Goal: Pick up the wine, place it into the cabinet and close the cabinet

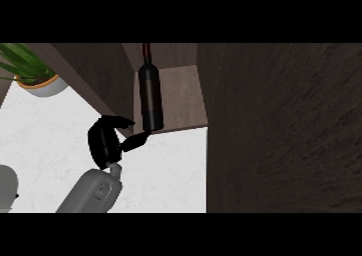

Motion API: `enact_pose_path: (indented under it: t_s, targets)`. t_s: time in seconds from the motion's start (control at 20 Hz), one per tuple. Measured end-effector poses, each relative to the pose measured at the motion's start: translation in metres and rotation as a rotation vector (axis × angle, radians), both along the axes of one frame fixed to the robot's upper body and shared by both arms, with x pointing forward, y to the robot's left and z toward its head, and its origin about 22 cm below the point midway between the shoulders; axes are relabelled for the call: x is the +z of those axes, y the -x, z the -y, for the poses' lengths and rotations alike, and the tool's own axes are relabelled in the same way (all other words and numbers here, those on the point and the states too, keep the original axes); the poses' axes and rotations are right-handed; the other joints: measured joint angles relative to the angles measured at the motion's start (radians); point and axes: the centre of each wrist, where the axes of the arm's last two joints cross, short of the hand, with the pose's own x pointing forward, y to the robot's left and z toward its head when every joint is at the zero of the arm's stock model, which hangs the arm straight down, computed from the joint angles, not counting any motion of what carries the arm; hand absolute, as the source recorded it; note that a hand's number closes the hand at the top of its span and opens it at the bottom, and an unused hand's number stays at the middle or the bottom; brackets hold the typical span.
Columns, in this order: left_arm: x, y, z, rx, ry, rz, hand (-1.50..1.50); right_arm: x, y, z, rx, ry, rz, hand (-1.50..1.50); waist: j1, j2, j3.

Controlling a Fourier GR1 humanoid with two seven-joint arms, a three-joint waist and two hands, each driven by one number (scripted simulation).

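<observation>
A dark wine bottle (pixel 150 95) with a red neck stands upright on the brown shelf (pixel 182 97) inside the open cabinet, near the shelf's front edge. My left hand (pixel 104 141) hovers over the counter just left of and below the bottle's base. It is open, its fingers relaxed and arched, and its thumb (pixel 137 141) points toward the bottle's foot without wrapping round it. Whether the thumb tip touches the bottle I cannot tell. A grey object (pixel 1 187) shows at the lower left edge; the right hand is out of view.
A large dark wooden panel (pixel 287 125), apparently the open cabinet door, fills the right side. Another dark panel (pixel 95 75) borders the shelf's left. A green plant in a white pot (pixel 41 84) stands at the far left on the white marble counter (pixel 169 170).
</observation>
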Motion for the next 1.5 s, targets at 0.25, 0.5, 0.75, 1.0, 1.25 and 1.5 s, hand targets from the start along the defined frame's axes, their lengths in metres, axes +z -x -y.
enact_pose_path:
  t_s: [0.25, 0.5, 0.75, 1.0, 1.25, 1.5]
  targets:
    - [0.003, 0.001, 0.007, 0.005, 0.06, 0.001, -1.5, 0.0, 0.0, 0.0, -0.002, -0.003, -0.003, -1.5, 0.012, 0.002, -0.006]
    - [0.005, 0.003, 0.014, 0.016, 0.148, 0.012, -1.5, 0.0, 0.001, 0.001, -0.013, -0.003, -0.009, -1.5, 0.023, 0.004, -0.013]
    - [0.008, 0.005, 0.022, 0.016, 0.229, 0.016, -1.5, 0.0, 0.001, 0.0, -0.016, -0.009, -0.012, -1.5, 0.035, 0.007, -0.019]
    - [0.011, 0.008, 0.029, -0.005, 0.321, 0.004, -1.5, 0.0, 0.001, 0.0, -0.023, -0.015, -0.018, -1.5, 0.044, 0.01, -0.025]
    - [0.015, 0.013, 0.042, -0.059, 0.417, -0.018, -1.5, -0.001, 0.002, 0.0, -0.029, -0.018, -0.022, -1.5, 0.051, 0.01, -0.028]
    - [0.044, 0.008, 0.068, -0.221, 0.497, 0.048, -1.5, -0.001, 0.003, -0.001, -0.044, -0.027, -0.029, -1.5, 0.064, 0.004, -0.028]
